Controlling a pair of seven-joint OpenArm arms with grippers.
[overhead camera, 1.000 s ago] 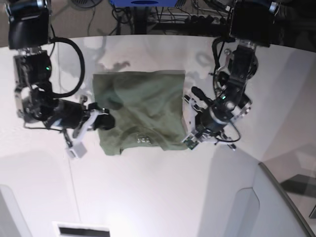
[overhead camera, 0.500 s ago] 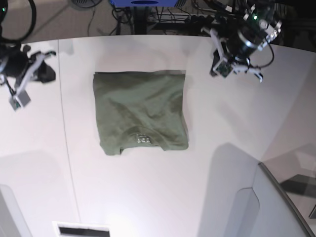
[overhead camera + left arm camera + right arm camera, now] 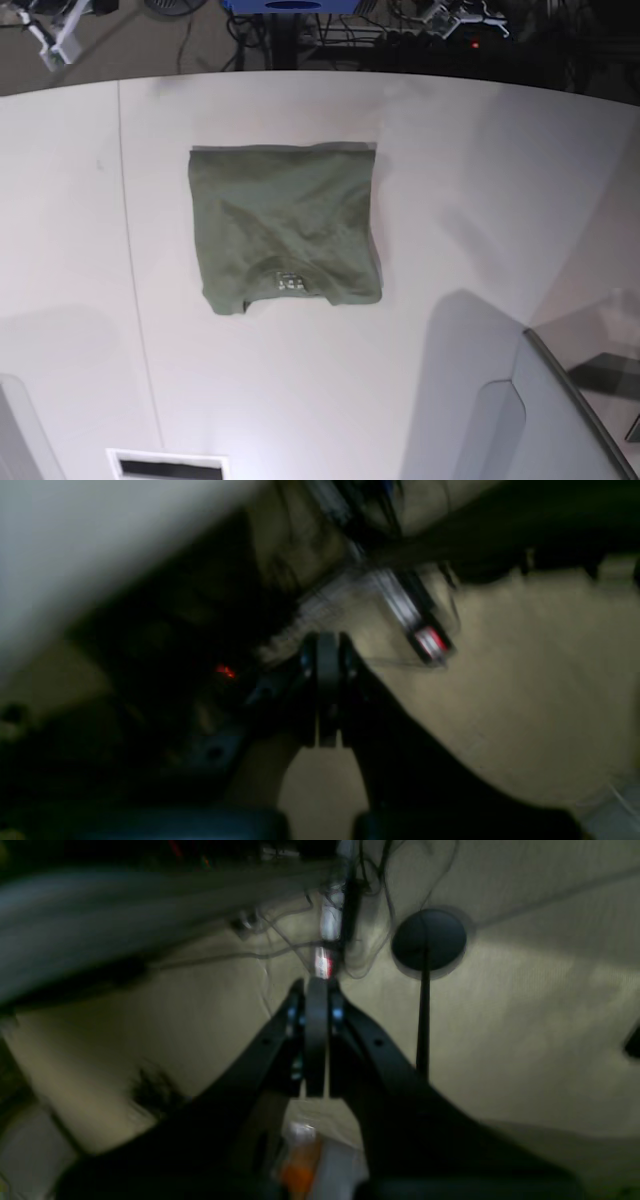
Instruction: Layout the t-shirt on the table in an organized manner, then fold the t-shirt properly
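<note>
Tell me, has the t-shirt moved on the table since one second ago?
No. The t-shirt lies in the same place, right of the table seam.

Plain olive-green t-shirt (image 3: 285, 230) w/ small label, on white table (image 3: 480, 210).

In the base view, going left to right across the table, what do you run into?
Thin seam line in the table → t-shirt → bare white table → grey-white angled panel at the lower right.
</note>
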